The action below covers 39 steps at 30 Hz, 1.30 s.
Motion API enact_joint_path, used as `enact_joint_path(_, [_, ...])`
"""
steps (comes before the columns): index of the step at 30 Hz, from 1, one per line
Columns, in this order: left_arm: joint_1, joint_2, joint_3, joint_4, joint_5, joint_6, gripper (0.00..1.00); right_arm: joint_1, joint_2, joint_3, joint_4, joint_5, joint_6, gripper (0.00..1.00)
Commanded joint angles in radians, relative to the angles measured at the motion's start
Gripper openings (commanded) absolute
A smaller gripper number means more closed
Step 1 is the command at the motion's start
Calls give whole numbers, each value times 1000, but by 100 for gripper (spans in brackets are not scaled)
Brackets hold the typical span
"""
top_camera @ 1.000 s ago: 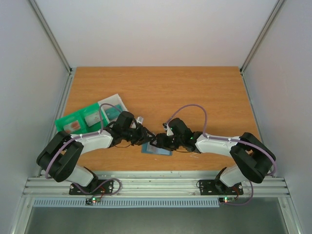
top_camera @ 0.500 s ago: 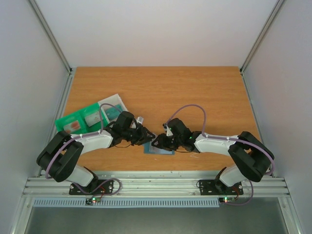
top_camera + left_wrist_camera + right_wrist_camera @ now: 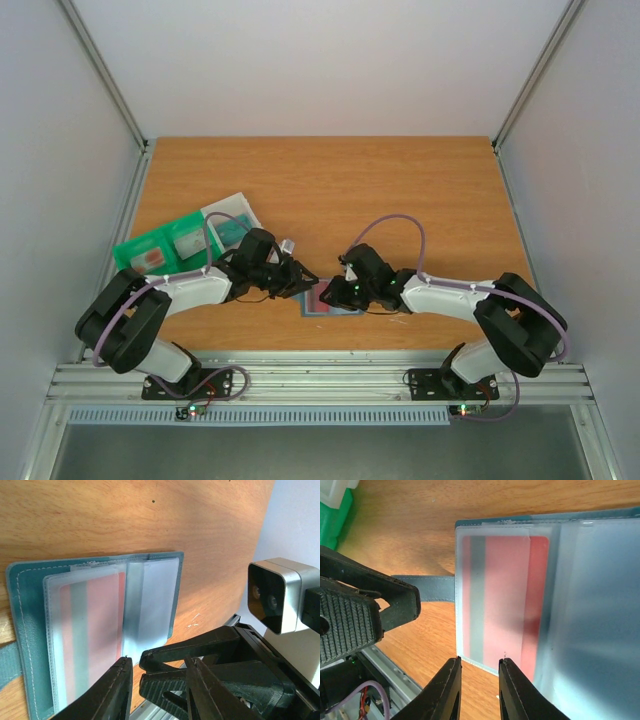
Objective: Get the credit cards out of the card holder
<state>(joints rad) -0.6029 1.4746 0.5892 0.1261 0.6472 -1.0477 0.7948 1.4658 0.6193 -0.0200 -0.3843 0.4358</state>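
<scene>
The card holder (image 3: 325, 300) lies open and flat near the table's front edge, slate-blue with clear sleeves. A reddish-pink credit card (image 3: 100, 630) sits inside the left sleeve, also seen in the right wrist view (image 3: 507, 595). The holder's strap (image 3: 425, 587) sticks out to the side. My right gripper (image 3: 479, 661) hovers at the sleeve's near corner, its jaws a narrow gap apart with bare wood between them. My left gripper (image 3: 157, 662) is open at the holder's other edge, one finger (image 3: 112, 690) overlapping the sleeve. The right gripper's fingers (image 3: 190, 650) show beyond it.
A green tray (image 3: 150, 250) and a clear whitish tray (image 3: 232, 222) with cards in them stand at the back left. The metal rail (image 3: 320, 375) runs just below the card holder along the table's front edge. Both arms meet over the holder, fingertips close together.
The right gripper's jaws have narrowed and it has drawn slightly to the right, so the pink card in the sleeve now shows from above. The left arm has stayed put.
</scene>
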Motion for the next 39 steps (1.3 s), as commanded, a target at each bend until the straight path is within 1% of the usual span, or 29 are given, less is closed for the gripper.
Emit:
enact_joint_path(1, [-8,23,16,34,-14,7,32,-2,-30,38,-59,50,-42,22])
enact_joint_path(4, [-6,40,27,-2,-28,30,37,-2,-19,44,-58,58,-49,22])
enact_joint_path(6, [-4,45,32,-19,-40,44,39,-2,3,58,-66,67,-59,21])
enact_joint_path(11, [16,55,18,-17,-44,57,40,-7,67,86,-76,92,-75,20])
enact_joint_path(15, [23,58,9,-17,-45,57,42,-11,109,95,-85,114,-94,19])
enact_joint_path(20, [25,70,9,-13,-40,64,43,-11,154,97,-80,123,-95,14])
enact_joint_path(25, [25,93,20,-29,-33,83,48,-11,171,88,-92,154,-108,7])
enact_joint_path(28, [25,92,19,-29,-38,86,50,-11,176,84,-92,154,-105,5])
enact_joint_path(34, [25,93,22,-34,-35,92,52,-11,179,82,-91,154,-102,4])
enact_joint_path(39, [25,74,33,-84,-50,114,54,-12,179,80,-88,151,-99,4])
